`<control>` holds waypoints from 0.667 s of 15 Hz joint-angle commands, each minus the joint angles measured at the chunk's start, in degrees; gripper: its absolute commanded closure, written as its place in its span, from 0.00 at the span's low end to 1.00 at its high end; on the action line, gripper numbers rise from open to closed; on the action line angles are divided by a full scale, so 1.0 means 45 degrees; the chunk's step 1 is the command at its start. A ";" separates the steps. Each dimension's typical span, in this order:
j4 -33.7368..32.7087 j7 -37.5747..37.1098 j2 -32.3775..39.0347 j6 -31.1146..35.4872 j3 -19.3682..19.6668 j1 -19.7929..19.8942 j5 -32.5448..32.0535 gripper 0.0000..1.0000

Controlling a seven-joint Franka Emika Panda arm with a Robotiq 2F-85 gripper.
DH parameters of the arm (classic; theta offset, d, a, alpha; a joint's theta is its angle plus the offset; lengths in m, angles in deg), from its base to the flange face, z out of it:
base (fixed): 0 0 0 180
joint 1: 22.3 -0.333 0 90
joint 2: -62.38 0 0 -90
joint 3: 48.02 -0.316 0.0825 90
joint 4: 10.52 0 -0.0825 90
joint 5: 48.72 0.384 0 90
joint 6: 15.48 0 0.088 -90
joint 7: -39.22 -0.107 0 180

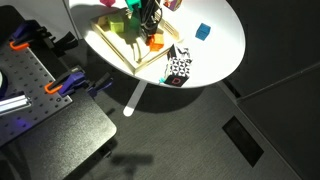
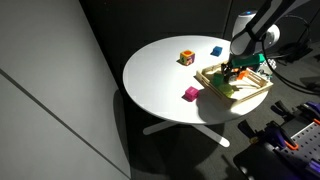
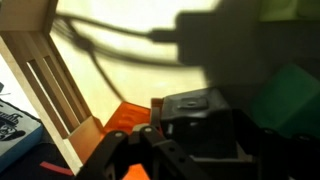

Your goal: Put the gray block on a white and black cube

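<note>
Both exterior views look down from above, fairly far, at the round worktop (image 1: pixel 225 40) (image 2: pixel 160 75) from different sides; the wrist view looks closely into the wooden tray (image 3: pixel 50 85).

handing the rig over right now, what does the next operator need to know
gripper: down in the wooden tray, open or shut unclear.
gray block: apparently the shadowed block at the fingers in the wrist view, beside the orange block.
white and black cube: on the table outside the tray, top bare.
Done: nothing stacked. Left: grasp, lift, place.
</note>
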 commanded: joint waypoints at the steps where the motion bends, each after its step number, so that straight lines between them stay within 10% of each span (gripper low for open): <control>1: -0.0288 0.0293 0.0098 -0.0184 0.0109 0.0011 0.0201 0.58; 10: -0.0183 0.0664 -0.0943 -0.1352 0.0108 0.0307 0.0224 0.67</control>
